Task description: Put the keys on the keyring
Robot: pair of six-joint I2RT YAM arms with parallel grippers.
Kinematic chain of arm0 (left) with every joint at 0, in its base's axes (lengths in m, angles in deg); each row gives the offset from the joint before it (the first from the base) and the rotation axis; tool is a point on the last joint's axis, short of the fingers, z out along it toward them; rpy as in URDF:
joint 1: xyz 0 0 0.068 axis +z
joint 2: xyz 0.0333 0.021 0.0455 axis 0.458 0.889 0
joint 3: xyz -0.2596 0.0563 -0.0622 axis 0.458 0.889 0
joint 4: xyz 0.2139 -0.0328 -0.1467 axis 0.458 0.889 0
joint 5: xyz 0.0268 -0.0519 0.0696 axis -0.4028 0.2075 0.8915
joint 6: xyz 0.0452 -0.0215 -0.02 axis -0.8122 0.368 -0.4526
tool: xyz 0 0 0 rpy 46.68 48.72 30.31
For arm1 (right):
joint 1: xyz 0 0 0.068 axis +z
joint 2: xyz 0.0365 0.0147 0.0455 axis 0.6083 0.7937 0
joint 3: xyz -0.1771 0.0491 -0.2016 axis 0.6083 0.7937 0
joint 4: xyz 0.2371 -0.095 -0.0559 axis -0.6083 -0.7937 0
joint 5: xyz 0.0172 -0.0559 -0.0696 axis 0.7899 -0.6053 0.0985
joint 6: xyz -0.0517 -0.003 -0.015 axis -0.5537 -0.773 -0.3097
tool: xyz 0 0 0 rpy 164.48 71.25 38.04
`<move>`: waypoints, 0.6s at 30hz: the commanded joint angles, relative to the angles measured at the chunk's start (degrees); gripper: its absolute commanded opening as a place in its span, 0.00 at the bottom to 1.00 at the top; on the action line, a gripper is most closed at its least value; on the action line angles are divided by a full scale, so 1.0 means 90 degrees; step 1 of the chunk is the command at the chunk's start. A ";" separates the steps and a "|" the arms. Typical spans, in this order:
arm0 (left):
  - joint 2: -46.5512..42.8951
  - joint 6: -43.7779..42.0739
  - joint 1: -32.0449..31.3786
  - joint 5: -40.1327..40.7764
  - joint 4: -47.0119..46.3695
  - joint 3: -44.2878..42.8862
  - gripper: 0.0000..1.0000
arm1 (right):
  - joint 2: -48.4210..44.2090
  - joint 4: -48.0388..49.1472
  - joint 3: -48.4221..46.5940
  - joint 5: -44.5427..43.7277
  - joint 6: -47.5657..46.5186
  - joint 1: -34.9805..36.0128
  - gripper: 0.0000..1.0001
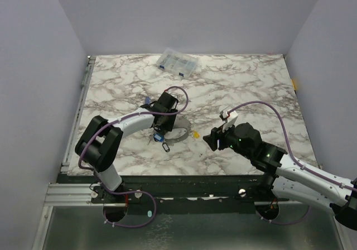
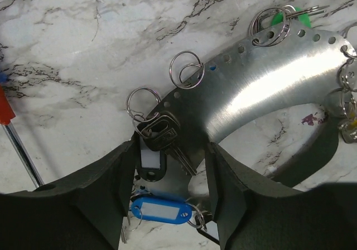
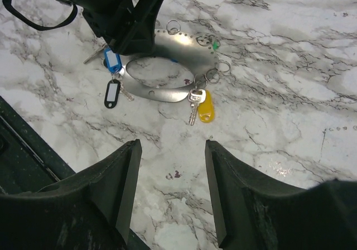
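The keyring (image 2: 262, 88) is a flat grey metal hoop with holes along its rim, lying on the marble table; it also shows in the top view (image 1: 179, 136) and the right wrist view (image 3: 167, 95). Keys hang from it on small split rings. They carry a black tag (image 2: 149, 162), a blue tag (image 2: 160, 211), a green tag (image 2: 291, 17) and a yellow tag (image 3: 206, 108). My left gripper (image 2: 170, 188) is open, its jaws straddling the black-tagged key at the hoop's edge. My right gripper (image 3: 172, 166) is open and empty, above bare table near the hoop.
A red-and-blue screwdriver (image 2: 5, 107) lies left of the hoop. A clear plastic compartment box (image 1: 177, 63) sits at the back of the table. Two empty split rings (image 2: 187, 68) hang on the hoop. Walls enclose the table on three sides.
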 commanded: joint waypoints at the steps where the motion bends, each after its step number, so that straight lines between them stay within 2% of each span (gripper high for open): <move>1: 0.0237 -0.0076 -0.0024 0.0173 -0.0145 -0.0102 0.58 | -0.0042 -0.0220 -0.0214 0.0001 0.0069 -0.0031 0.58; 18: -0.0041 -0.0025 -0.0029 0.0426 -0.0147 -0.0045 0.63 | 0.0042 -0.0218 -0.0277 0.0063 0.0017 -0.0032 0.59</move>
